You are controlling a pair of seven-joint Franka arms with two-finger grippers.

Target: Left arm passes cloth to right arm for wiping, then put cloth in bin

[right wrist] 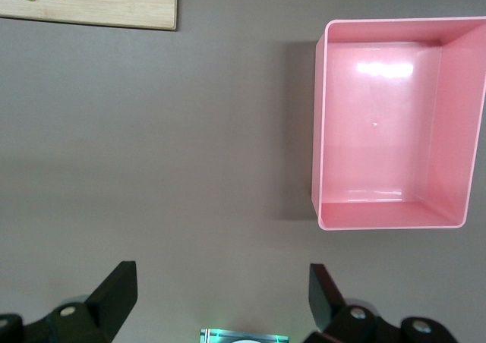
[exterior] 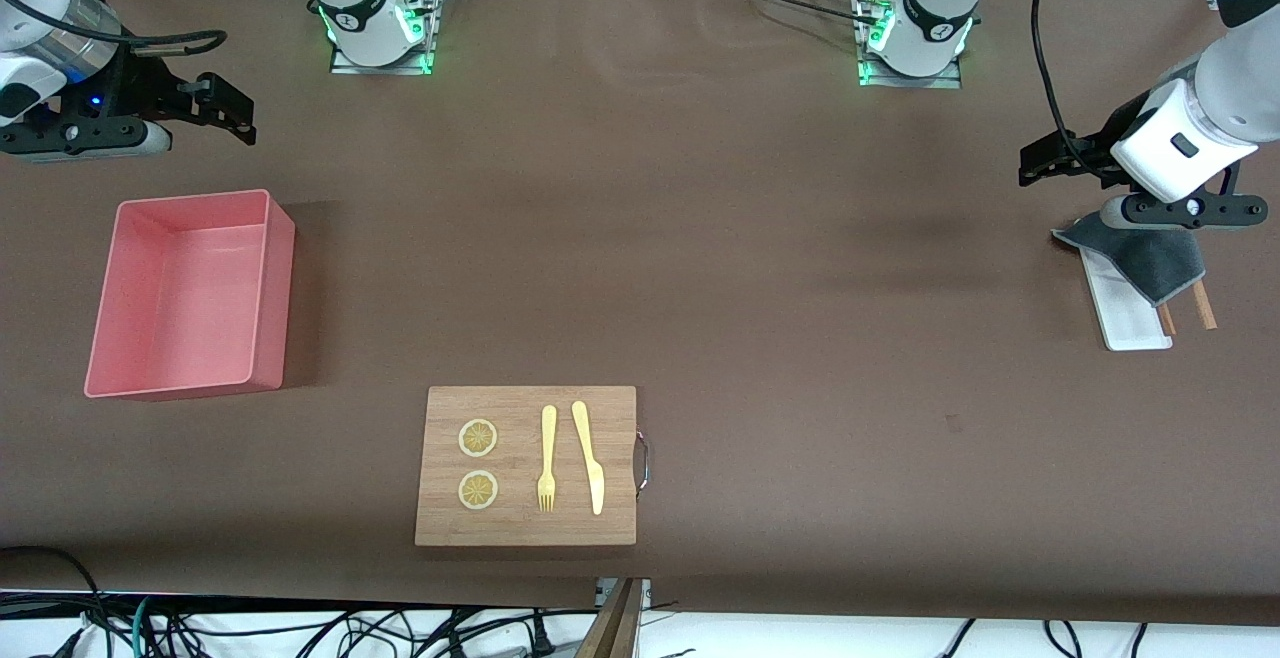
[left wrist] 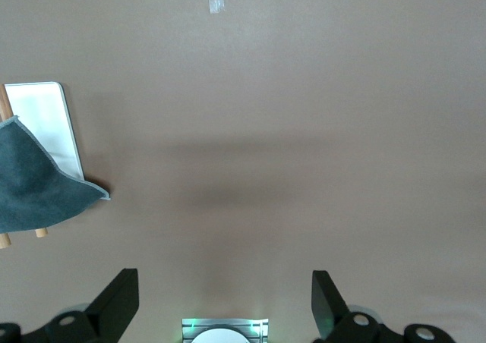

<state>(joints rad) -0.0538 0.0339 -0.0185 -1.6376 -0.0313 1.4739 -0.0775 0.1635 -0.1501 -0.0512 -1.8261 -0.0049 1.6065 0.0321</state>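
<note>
I see the left gripper (left wrist: 225, 301) with its fingers (left wrist: 115, 301) spread wide and empty, hanging over bare desk (exterior: 700, 238) at the left arm's end, just beside the cloth (exterior: 1150, 253). The cloth lies draped partly over a narrow white tray (exterior: 1130, 313) and two wooden sticks (exterior: 1205, 308), one corner pointing onto the desk. My chief worry is the pickup: if I close on the cloth where it covers the tray rim or the sticks, I judge the fingers may catch those too and drag them along, or pinch only a thin corner that slips free during the handover. The right gripper (right wrist: 220, 301), fingers (right wrist: 114, 297) likewise apart and holding nothing, waits above the desk at the right arm's end, near the empty pink bin (exterior: 190, 293). A loosely hanging cloth could also snag the fork (exterior: 547, 458), knife (exterior: 590, 458) or lemon slices (exterior: 478, 438) on the wooden board (exterior: 525, 528) when wiping.
</note>
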